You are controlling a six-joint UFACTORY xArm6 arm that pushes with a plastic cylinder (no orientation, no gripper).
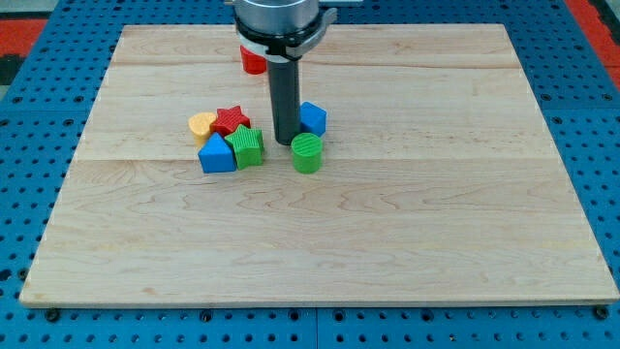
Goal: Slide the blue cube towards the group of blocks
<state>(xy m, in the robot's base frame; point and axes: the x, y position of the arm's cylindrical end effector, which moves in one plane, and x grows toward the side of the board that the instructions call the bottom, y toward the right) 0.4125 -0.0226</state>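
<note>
Rod: a straight dark rod hangs down from the arm's grey mount at the view's top centre, over a wooden board (407,242) that lies on a blue perforated table (29,174).
My tip (287,143): it sits on the board just to the view's left of the blue cube and the green cylinder.
Pincer state: there is no pincer on this arm, only the rod, so nothing spreads, presses together or pinches; the tip merely stands against the blocks.
Blue cube (313,118): it lies just to the view's right of the rod, its left part hidden behind the rod, so whether it touches the tip I cannot tell.
Green cylinder (307,153): ribbed, standing upright to the lower right of the tip and below-left of the blue cube, close to both.
Group of blocks: four pieces cluster to the view's left of the tip, near it but apart from the blue cube.
Yellow block (201,124): rounded shape, at the group's upper left.
Red star (232,119): at the group's top, touching the yellow block's right side.
Blue block (216,155): wedge-like, at the group's lower left.
Green block (248,146): ribbed, touching the blue block's right side, nearest the tip.
Red block (253,60): alone near the view's top, partly hidden behind the arm's mount; shape unclear.
</note>
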